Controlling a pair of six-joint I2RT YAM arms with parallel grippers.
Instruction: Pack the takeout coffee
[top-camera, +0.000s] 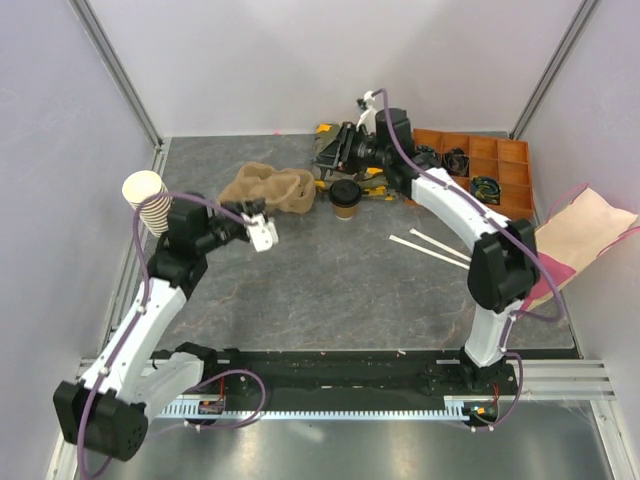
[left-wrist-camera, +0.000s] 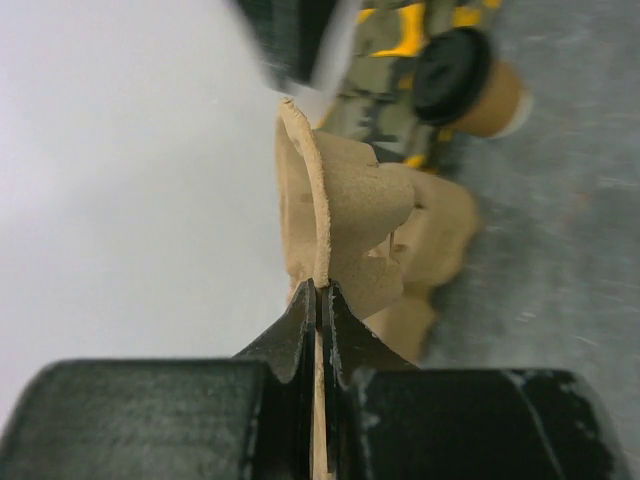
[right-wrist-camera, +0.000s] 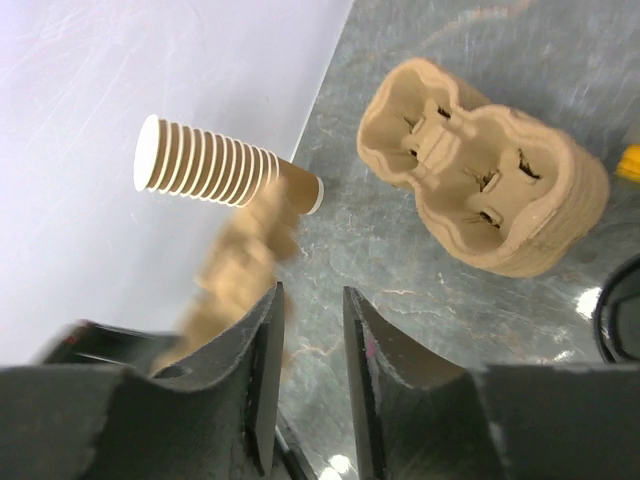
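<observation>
Top view: take the coffee, likely light and crushable, gently below its lid with your narrowly parted right pincer; left pincer clamps the carrier.

We find the takeout coffee hemmed in on two sides: the cup carrier stands just to its left, and a yellow-and-black object and the right gripper crowd close behind. The left gripper pinches the carrier's rim. The table on the near side lies bare. Two white sticks lie to the right, close together.
</observation>
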